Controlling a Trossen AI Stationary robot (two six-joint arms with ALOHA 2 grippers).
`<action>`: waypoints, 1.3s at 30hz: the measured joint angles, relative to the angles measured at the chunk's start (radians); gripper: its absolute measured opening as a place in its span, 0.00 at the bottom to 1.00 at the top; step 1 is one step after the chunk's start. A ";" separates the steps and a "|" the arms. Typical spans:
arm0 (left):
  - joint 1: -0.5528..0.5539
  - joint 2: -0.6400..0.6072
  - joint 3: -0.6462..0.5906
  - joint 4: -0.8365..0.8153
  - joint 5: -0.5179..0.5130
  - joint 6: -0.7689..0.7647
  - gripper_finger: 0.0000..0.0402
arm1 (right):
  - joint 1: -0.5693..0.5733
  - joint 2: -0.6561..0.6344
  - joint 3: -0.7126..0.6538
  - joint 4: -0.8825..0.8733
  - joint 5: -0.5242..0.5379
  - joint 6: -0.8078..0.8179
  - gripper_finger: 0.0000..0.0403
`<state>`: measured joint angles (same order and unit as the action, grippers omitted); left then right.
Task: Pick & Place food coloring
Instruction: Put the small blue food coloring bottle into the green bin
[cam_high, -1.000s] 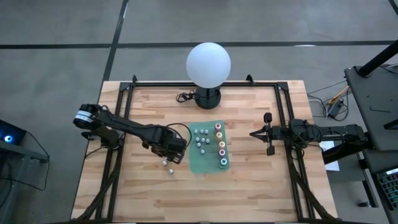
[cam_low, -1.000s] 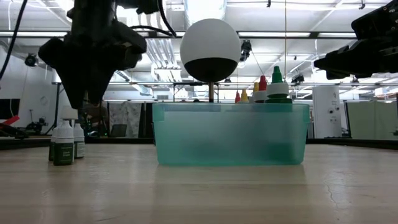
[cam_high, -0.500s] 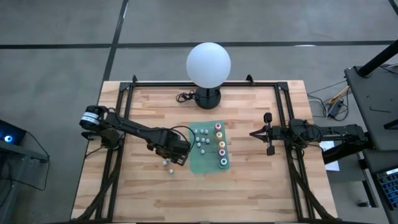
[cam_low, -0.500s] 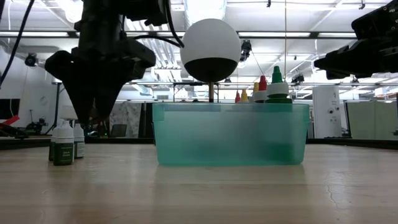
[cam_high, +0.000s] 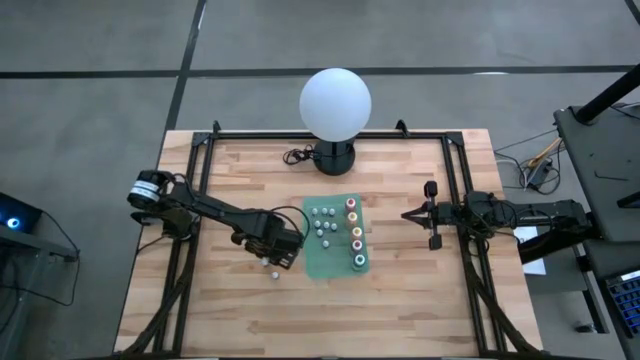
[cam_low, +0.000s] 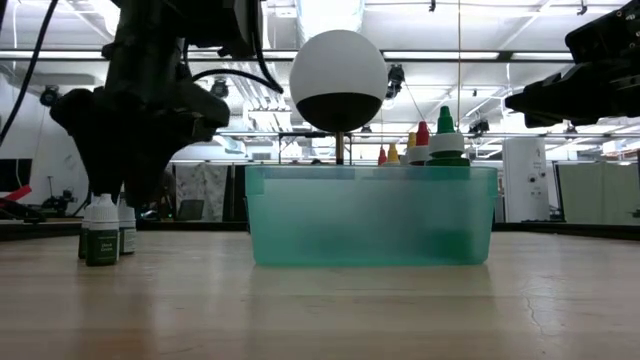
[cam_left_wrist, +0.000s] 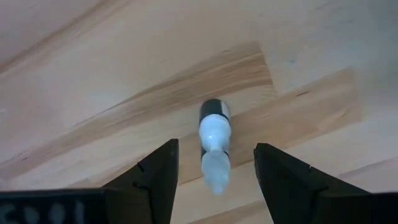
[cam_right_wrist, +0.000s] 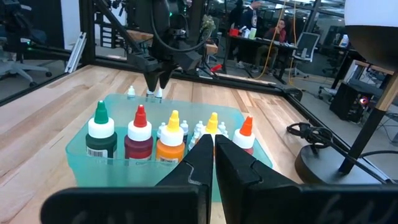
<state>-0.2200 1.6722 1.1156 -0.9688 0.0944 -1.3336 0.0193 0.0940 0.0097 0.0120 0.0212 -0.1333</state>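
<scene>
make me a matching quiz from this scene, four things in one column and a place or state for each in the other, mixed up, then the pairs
Things:
1. left claw
2. right claw
3. green-topped bottle
4. lamp

Place or state:
A. shut, waiting at the table's right side
B. at the back edge of the table
C. open over a small bottle on the wood
D. standing in the teal tray

Pairs: 1-C, 2-A, 3-D, 4-B
</scene>
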 joint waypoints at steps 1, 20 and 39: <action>-0.001 0.000 -0.004 0.002 0.000 -0.001 0.45 | 0.000 0.000 0.000 0.000 0.000 0.000 0.02; -0.001 -0.001 -0.033 0.043 -0.028 -0.002 0.45 | 0.000 0.000 0.000 0.000 0.000 0.001 0.02; 0.000 -0.001 -0.062 0.084 0.000 -0.007 0.40 | 0.000 0.000 0.000 0.000 0.000 0.000 0.02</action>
<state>-0.2203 1.6711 1.0534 -0.8853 0.0944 -1.3403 0.0189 0.0940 0.0097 0.0120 0.0214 -0.1337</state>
